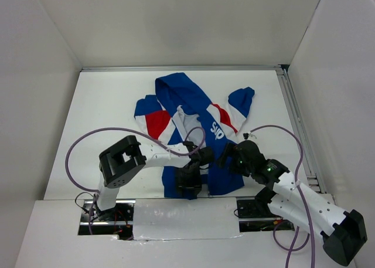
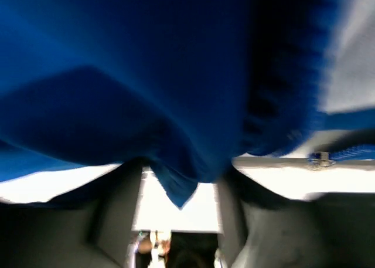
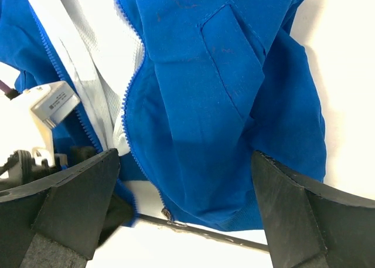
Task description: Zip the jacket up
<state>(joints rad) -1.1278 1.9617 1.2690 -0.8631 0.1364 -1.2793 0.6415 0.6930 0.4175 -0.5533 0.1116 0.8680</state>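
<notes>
The jacket (image 1: 202, 133) lies unzipped on the white table, hood toward the back wall, its white lining showing between the two blue front panels. My left gripper (image 1: 188, 183) is at the bottom hem of one front panel. In the blurred left wrist view a corner of the blue hem (image 2: 179, 194) hangs between its fingers (image 2: 114, 221), which stand apart. My right gripper (image 1: 231, 153) hovers open over the other panel. Its wide-spread fingers (image 3: 73, 209) flank the pocket (image 3: 234, 63), the zipper teeth (image 3: 126, 104) and a small metal zipper end (image 3: 168, 214) at the hem.
White walls close in the table on three sides, with a metal rail (image 1: 299, 127) along the right edge. Purple cables (image 1: 88, 139) loop from both arms. A dark seam (image 3: 234, 240) crosses the table just below the hem. Part of the left arm (image 3: 53, 104) sits beside the zipper.
</notes>
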